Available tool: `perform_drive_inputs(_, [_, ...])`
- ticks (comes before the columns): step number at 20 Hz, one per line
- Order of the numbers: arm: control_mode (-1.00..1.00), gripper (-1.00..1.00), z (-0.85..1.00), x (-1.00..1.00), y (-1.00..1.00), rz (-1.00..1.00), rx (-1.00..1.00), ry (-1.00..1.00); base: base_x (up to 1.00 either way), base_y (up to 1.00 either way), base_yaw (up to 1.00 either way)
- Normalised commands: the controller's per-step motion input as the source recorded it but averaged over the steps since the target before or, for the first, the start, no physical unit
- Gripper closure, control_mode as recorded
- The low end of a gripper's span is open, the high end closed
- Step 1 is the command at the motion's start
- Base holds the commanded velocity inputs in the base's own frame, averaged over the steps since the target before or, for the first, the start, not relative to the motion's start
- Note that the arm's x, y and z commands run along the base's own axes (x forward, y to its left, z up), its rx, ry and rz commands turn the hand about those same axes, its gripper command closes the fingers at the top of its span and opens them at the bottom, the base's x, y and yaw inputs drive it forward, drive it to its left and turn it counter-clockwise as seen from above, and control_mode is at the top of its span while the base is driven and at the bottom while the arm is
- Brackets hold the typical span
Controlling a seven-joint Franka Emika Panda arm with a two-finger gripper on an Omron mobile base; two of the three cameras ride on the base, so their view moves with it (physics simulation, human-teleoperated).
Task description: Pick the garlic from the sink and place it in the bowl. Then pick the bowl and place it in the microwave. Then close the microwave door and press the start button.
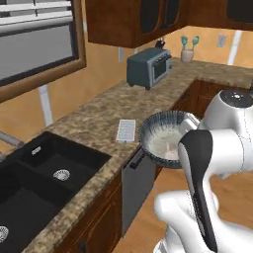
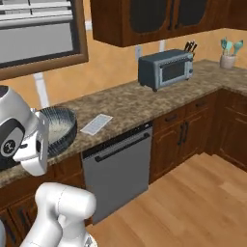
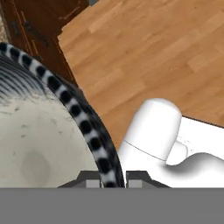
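A: Closest to us is the white arm [image 1: 207, 168], and its claw [image 3: 113, 179] is clenched on the rim of the bowl [image 1: 165, 136], one tip inside and one outside.

B: So the bowl is off the surface [image 1: 99, 116]?

A: Yes, it is held up past the surface's front edge, over the wooden floor [image 2: 193, 202], near the grey dishwasher [image 2: 118, 164].

B: And the garlic?

A: A small pale bulb, the garlic [image 1: 171, 152], lies inside the bowl on the speckled bottom, near the rim on the arm's side.

B: What about the sink [image 1: 44, 173]?

A: Black, two basins, off to the left, each with a silver drain. A small white card [image 1: 126, 130] lies on the surface just beside the bowl. Farther back stands a grey toaster oven [image 2: 166, 70], with a pot of utensils [image 2: 227, 55] in the corner.
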Motion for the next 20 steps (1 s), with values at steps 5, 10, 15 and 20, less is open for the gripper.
perform_drive_inputs(5, [1.00, 1.00, 0.00, 0.00, 0.00, 0.00, 0.00, 0.00, -0.01, -0.39, -0.81])
perform_drive_inputs(10, [1.00, 1.00, 0.00, 0.00, 0.00, 0.00, 0.00, 0.00, 0.14, -0.81, -0.65])
perform_drive_inputs(15, [1.00, 1.00, 0.00, 0.00, 0.00, 0.00, 0.00, 0.00, 0.74, -0.96, -0.45])
perform_drive_inputs(20, [1.00, 1.00, 0.00, 0.00, 0.00, 0.00, 0.00, 0.00, 1.00, -0.64, -0.37])
